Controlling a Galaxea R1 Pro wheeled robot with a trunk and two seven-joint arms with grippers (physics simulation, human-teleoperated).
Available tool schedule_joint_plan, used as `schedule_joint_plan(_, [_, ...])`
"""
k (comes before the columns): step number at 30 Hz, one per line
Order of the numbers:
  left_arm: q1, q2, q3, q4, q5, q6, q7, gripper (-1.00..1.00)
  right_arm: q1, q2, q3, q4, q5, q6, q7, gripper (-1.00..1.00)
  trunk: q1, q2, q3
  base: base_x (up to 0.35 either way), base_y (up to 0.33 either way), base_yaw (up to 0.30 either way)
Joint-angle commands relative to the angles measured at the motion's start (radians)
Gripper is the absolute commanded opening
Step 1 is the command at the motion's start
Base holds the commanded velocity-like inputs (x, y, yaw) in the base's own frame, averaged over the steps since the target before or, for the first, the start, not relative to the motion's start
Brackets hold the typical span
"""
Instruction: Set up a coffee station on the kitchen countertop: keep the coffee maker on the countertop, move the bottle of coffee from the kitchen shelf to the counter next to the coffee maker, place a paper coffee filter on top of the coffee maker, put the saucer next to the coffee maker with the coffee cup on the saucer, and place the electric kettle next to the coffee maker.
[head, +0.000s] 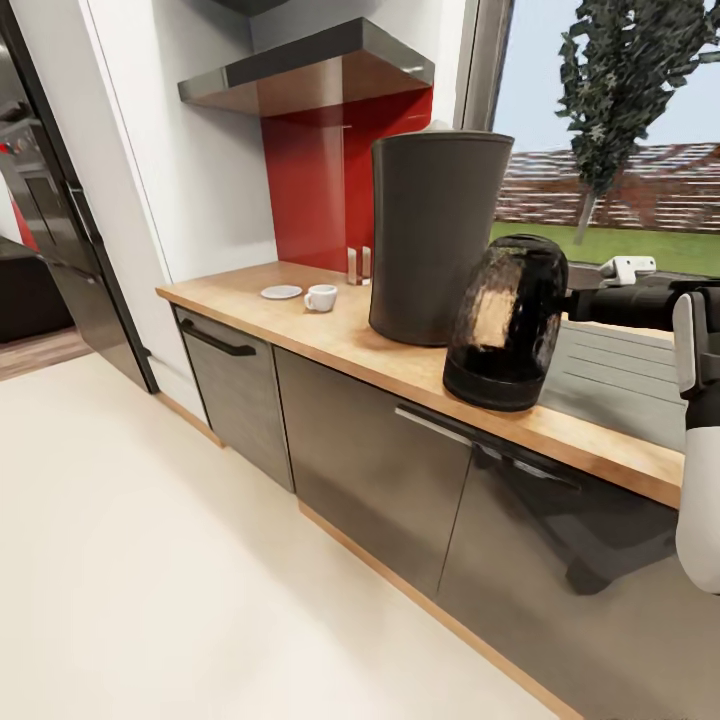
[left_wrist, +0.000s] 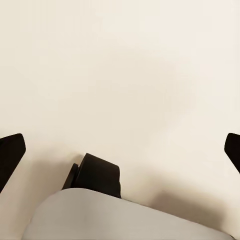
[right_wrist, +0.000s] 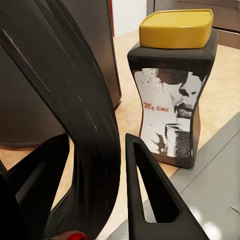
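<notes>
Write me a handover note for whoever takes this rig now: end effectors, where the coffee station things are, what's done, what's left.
Right end effector: shut on the electric kettle by its black handle, kettle upright at the kitchen countertop edge, beside the coffee maker.
Left end effector: open, empty, aimed at bare floor.
Bottle of coffee: already on the counter by the coffee maker.
Saucer and coffee cup: side by side, cup not on saucer, some way left of the coffee maker.
Left: release kettle, cup onto saucer nearer the coffee maker.
</notes>
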Motion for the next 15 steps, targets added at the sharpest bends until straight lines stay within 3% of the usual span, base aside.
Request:
schedule_joint_plan(1, [0.0, 0.0, -0.007, 0.0, 0.011, -0.001, -0.005, 1.0, -0.001, 0.0, -0.001, -0.001, 0.006, 0.005, 0.01, -1.0, 0.0, 0.0, -0.001, 0.0, 0.0, 0.0])
schedule_joint_plan(5, [0.0, 0.0, -0.006, 0.0, 0.011, -0.001, -0.005, 1.0, -0.001, 0.0, -0.001, -0.001, 0.006, 0.005, 0.01, -1.0, 0.011, -0.021, -0.01, 0.0, 0.0, 0.0])
schedule_joint_plan(15, [0.0, 0.0, -0.007, 0.0, 0.011, -0.001, -0.005, 1.0, -0.001, 0.0, -0.002, -0.001, 0.006, 0.005, 0.01, -1.0, 0.011, -0.021, -0.01, 0.0, 0.0, 0.0])
